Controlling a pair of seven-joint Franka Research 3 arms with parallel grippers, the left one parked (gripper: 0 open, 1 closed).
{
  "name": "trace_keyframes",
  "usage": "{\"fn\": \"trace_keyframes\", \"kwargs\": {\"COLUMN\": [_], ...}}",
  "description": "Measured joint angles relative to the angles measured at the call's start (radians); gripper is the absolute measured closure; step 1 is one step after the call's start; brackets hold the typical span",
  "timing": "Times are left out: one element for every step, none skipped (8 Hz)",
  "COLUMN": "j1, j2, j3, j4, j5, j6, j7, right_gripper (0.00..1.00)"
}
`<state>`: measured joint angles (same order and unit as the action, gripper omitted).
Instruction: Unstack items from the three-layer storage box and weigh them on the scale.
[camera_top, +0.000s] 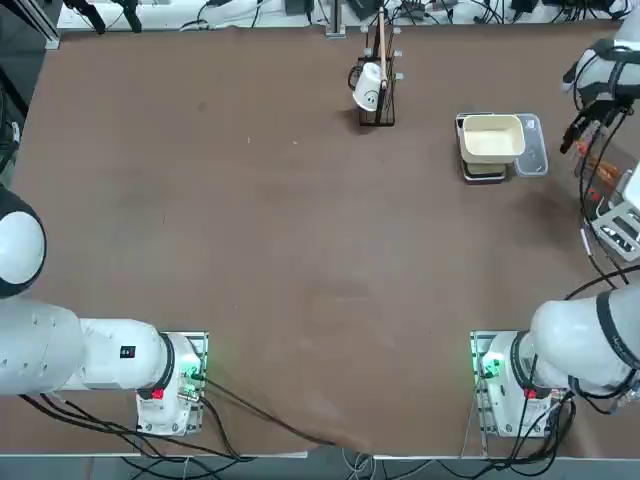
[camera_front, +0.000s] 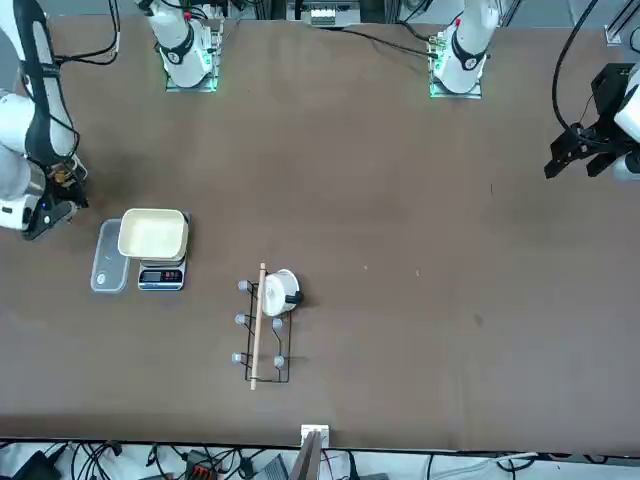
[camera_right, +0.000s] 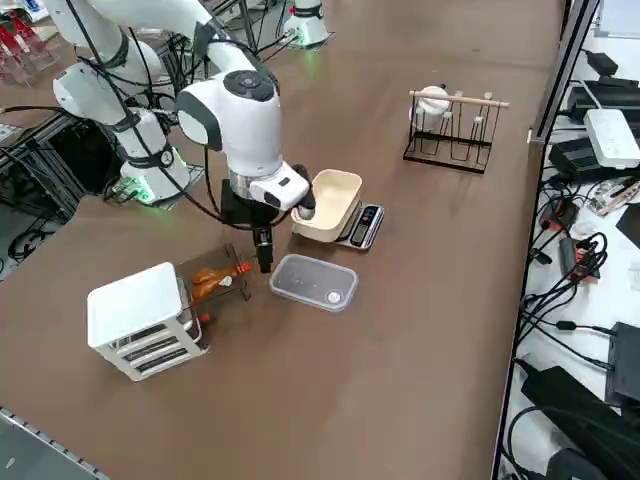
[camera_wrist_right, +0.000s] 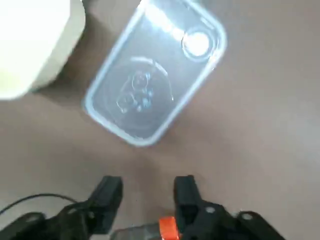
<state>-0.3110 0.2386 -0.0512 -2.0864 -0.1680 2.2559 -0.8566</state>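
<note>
1. The right gripper (camera_right: 263, 262) points down over the far right part of the table, low above the bare top. Its fingers (camera_wrist_right: 108, 192) stand apart with tabletop, a toy's red-orange tip and a clear layer's edge between them: open and holding nothing.
2. The item (camera_right: 213, 281), an orange-brown rubber chicken toy with red-orange ends, lies in a clear layer, just beside the gripper on its near side. The box (camera_right: 140, 318) stands beyond it, nearer again, at the table's right edge.
3. The key relation is that the toy is just behind the fingers, toward the box. The bowl (camera_right: 329, 203) on the scale (camera_right: 364, 225) lies the other way, to the gripper's left.
4. The toy seems to run roughly along the line from box to gripper, though its exact shape is hard to make out. I judge the fingers would need to close across that line.
5. A clear tray (camera_wrist_right: 150, 80) lies flat between the gripper and the scale, close beside the bowl. A carry from the toy to the bowl would pass over it, so some lift is called for.
6. The right arm is the only one near; the whole cluster sits on its side.
7. Room is tight to the right, where box and table edge are close. The table is open to the left, and the rack (camera_top: 377, 90) is well apart.
</note>
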Motion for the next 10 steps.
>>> {"fn": "trace_keyframes", "kwargs": {"j1": [0.004,0.004,0.003,-0.006,-0.031,-0.063,-0.084,-0.093,-0.101,-0.106], "j2": [-0.003,-0.011,-0.029,-0.054,-0.076,-0.083,-0.083,-0.080,-0.075,-0.070], "j3": [0.000,0.000,-0.003,-0.013,-0.026,-0.032,-0.033,-0.032,-0.032,-0.032], "j4": [0.024,0.060,0.097,0.114,0.112,0.104,0.091,0.070,0.035,-0.012], "j5": [0.008,0.009,0.008,0.003,-0.021,-0.051,-0.071,-0.082,-0.086,-0.087], "j6": [-0.013,-0.075,-0.169,-0.232,-0.254,-0.256,-0.249,-0.217,-0.156,-0.091], "j7": [0.004,0.001,-0.032,-0.086,-0.133,-0.157,-0.170,-0.171,-0.171,-0.171], "right_gripper": [0.07,0.01,0.03,0.06,0.11,0.18,0.26,0.29,0.29,0.29]}}
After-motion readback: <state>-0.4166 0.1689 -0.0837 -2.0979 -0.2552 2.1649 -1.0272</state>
